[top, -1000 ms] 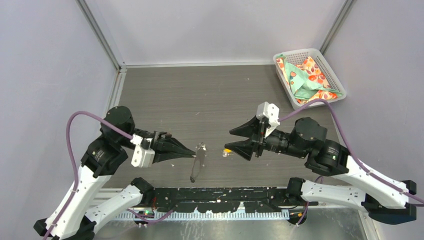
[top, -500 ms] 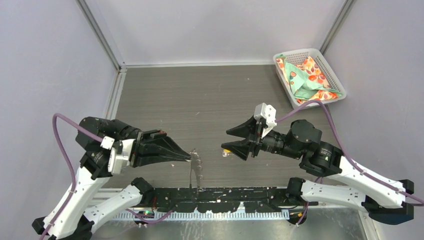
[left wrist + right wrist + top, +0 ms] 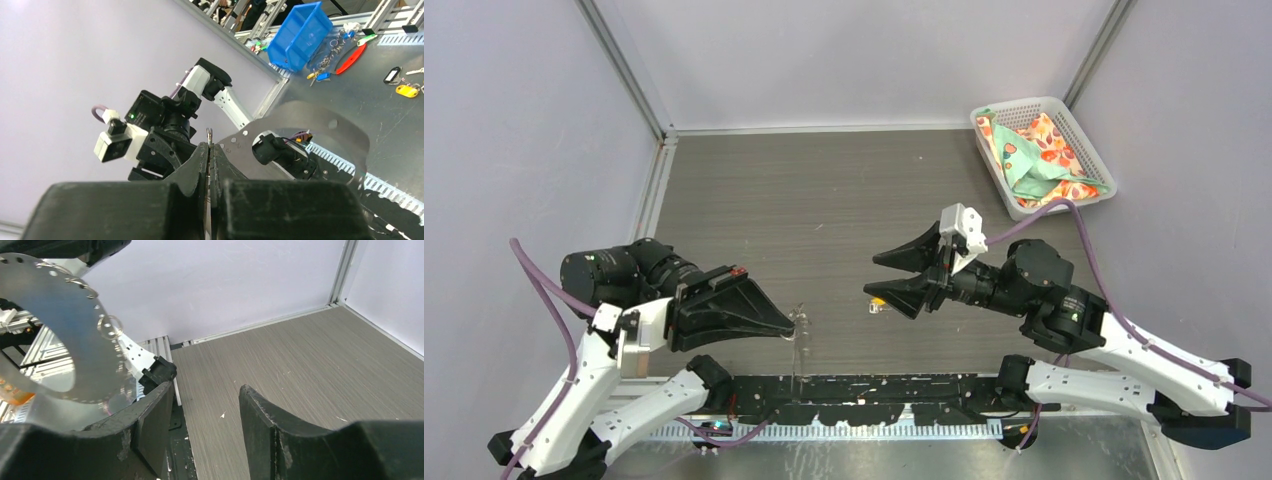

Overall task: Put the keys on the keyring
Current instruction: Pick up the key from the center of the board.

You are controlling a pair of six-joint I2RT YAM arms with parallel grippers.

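My left gripper (image 3: 790, 325) is shut on the keyring (image 3: 802, 348), a thin grey loop that hangs edge-on from its tips over the table's near edge. In the left wrist view the fingers (image 3: 200, 160) are pressed together, and a thin sliver of the keyring (image 3: 209, 133) pokes out above them. A key with a yellow head (image 3: 879, 303) lies on the table just under my right gripper (image 3: 871, 277). That gripper stands open and holds nothing. In the right wrist view the right gripper (image 3: 206, 390) shows only bare table between its fingers.
A white basket (image 3: 1076, 133) holding a patterned cloth stands at the back right. A black perforated plate (image 3: 874, 388) runs along the near edge between the arm bases. Walls close in the left, back and right sides.
The left arm has drawn back to the left and turned, carrying the keyring left and nearer the front edge, where it now hangs edge-on. The right gripper has edged left.
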